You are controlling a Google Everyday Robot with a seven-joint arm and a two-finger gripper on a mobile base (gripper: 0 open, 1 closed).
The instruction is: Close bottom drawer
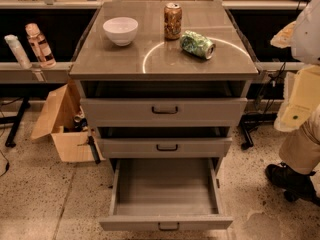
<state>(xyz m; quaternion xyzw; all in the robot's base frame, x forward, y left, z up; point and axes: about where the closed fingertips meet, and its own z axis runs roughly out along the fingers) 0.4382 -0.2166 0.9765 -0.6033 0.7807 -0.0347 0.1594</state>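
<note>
Plainly, the camera view looks down on a grey cabinet [80, 74] with a smooth, faintly glossy top that bears a curved streak of reflected light. On that top stand a round white bowl [120, 30] and an upright brown-and-gold drink can [173, 20]. A dented green can [197, 44] lies on its side just to the right.

The bottom drawer [165, 191], lowest of three, stands pulled far out toward the camera. Its plain matte grey tray is rectangular and shallow, and its flat narrow front carries a small dark bar handle [168, 227]. Above it sit the middle drawer [200, 147] and the taller-fronted top drawer [210, 111], each with a like handle and a dark gap over its front.

The gripper [289, 180] is the pale cream shape at the right edge, well above the speckled terrazzo floor [40, 204] and apart from the open drawer's right side. It is wide open. The cream-coloured arm [305, 99] rises above it.

Left of the cabinet, an open cardboard box [62, 129] leans on the floor. Two slim bottles [40, 45] rest on a shelf behind it.
</note>
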